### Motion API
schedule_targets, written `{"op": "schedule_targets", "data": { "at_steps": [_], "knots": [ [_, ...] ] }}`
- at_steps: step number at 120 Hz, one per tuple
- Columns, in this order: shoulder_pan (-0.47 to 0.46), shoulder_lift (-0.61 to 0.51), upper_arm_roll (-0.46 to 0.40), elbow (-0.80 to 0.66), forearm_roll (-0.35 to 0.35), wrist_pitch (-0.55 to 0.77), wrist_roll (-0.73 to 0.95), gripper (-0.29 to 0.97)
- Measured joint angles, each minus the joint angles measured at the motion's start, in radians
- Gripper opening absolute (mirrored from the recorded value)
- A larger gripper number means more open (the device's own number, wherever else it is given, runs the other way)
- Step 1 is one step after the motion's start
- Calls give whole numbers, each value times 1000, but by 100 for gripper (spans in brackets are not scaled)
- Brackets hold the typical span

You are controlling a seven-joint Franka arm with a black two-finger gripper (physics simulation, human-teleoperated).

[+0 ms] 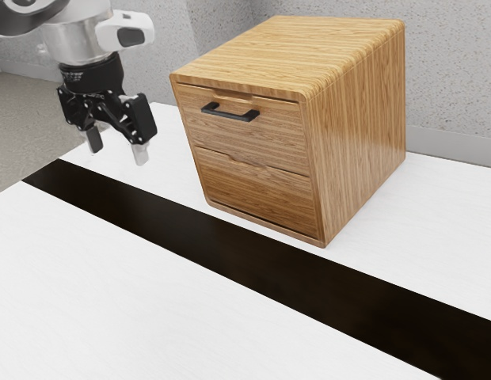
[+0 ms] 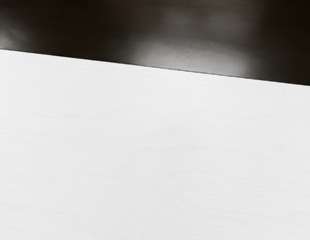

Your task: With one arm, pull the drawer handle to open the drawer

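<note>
The arm (image 1: pixel 75 32) comes in at the upper left corner of the exterior view. Its silver-grey wrist (image 1: pixel 81 41) points straight down, and a white housing (image 1: pixel 125 28) juts from it toward the frame's right. Below the wrist, the black pincer (image 1: pixel 117 150) hangs in the upper left of the frame, tips down and slightly tilted. Its two fingers (image 1: pixel 140 152) are pale at the ends and stand well apart, the jaws wide, in free air.

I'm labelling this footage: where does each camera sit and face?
Exterior view: beside the arm, facing the light wooden two-drawer cabinet and its black bar handle; arm's end and open black claw at its upper left.
Wrist view: on the hand, facing down at the white tabletop and glossy black stripe.
Shared: that tabletop and stripe.
</note>
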Motion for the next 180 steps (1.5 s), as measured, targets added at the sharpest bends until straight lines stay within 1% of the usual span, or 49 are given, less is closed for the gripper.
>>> {"op": "schedule_targets", "data": {
  "at_steps": [6, 15, 32, 43, 49, 58, 65, 71, 76, 80, 85, 98, 105, 111, 120, 127, 136, 152, 171, 180],
  "knots": [
    [-39, 0, 42, 0, -1, 32, 0, 68],
    [-57, 0, 65, 0, 1, 68, 1, 68],
    [-58, -6, 72, -5, 4, 123, 0, 68],
    [-57, -64, 61, -17, 8, 97, 3, 68],
    [-65, -132, 43, -89, 18, 111, 30, 68],
    [-81, -268, 41, -290, 29, 212, 136, 68],
    [-81, -346, 39, -394, 27, 298, 247, 68],
    [-45, -376, 22, -435, 23, 346, 333, 68],
    [26, -386, -43, -449, 21, 379, 405, 68],
    [64, -385, -83, -455, 19, 404, 467, 68],
    [88, -383, -107, -475, 2, 446, 551, 68],
    [106, -386, -123, -592, -100, 621, 777, 68],
    [107, -383, -128, -624, -147, 718, 890, 68],
    [108, -374, -130, -630, -193, 779, 986, 68],
    [118, -362, -126, -628, -264, 835, 1131, 68],
    [124, -346, -124, -614, -295, 866, 1230, 68],
    [144, -278, -123, -567, -317, 892, 1338, 68],
    [154, -180, -127, -453, -304, 902, 1499, 68],
    [156, -151, -129, -436, -186, 909, 1641, 68],
    [156, -131, -132, -437, -152, 927, 1691, 67]
  ]
}}
